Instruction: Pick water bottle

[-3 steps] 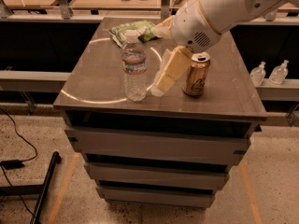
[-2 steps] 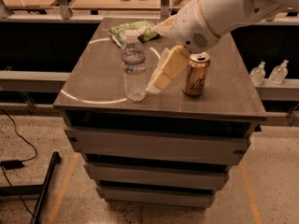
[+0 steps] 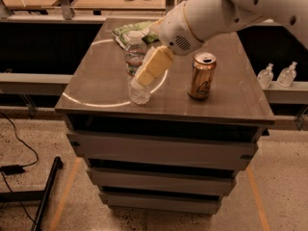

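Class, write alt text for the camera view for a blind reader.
The cream tool of a white robot arm is at a tall clear ribbed plastic water bottle standing on a brown cabinet top. A gold-bronze drink can stands apart, beside it.

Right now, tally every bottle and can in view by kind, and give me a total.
Water bottle: 1
Drink can: 1
Small pump-topped bottles: 2
Total: 4
The gripper is at the water bottle, in front of its middle.
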Robot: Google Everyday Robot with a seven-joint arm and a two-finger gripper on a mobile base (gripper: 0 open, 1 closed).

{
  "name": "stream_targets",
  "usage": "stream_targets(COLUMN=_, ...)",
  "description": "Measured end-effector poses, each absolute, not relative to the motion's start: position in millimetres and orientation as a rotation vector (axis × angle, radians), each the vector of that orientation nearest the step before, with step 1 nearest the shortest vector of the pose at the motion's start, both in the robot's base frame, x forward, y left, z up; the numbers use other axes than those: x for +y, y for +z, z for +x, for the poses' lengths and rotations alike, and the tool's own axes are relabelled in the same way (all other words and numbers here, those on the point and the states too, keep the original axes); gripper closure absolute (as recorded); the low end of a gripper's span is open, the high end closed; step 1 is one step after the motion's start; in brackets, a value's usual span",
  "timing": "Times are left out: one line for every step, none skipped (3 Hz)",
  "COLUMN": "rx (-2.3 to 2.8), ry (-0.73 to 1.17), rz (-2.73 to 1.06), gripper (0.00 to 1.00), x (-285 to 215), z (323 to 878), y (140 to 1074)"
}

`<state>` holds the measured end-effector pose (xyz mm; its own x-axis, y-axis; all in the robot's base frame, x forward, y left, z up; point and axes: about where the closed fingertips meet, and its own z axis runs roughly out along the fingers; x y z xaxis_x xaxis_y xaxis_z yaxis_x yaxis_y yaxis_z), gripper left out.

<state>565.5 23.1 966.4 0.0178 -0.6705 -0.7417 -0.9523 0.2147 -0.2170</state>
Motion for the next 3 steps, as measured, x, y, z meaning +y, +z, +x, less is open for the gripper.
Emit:
stream_targets(rx=1.726, ry=0.486, rz=-1.507, gripper=0.00, x=30.1, z=577.6, y=958.8)
stream_targets(rx=1.723, ry=0.510, rz=-1.477, gripper=0.17, x=34.1, z=588.0, y=951.4)
stream_targets(rx=1.727, ry=0.540, rz=-1.440, gripper=0.41, x=32.8, z=599.6, y=942.4)
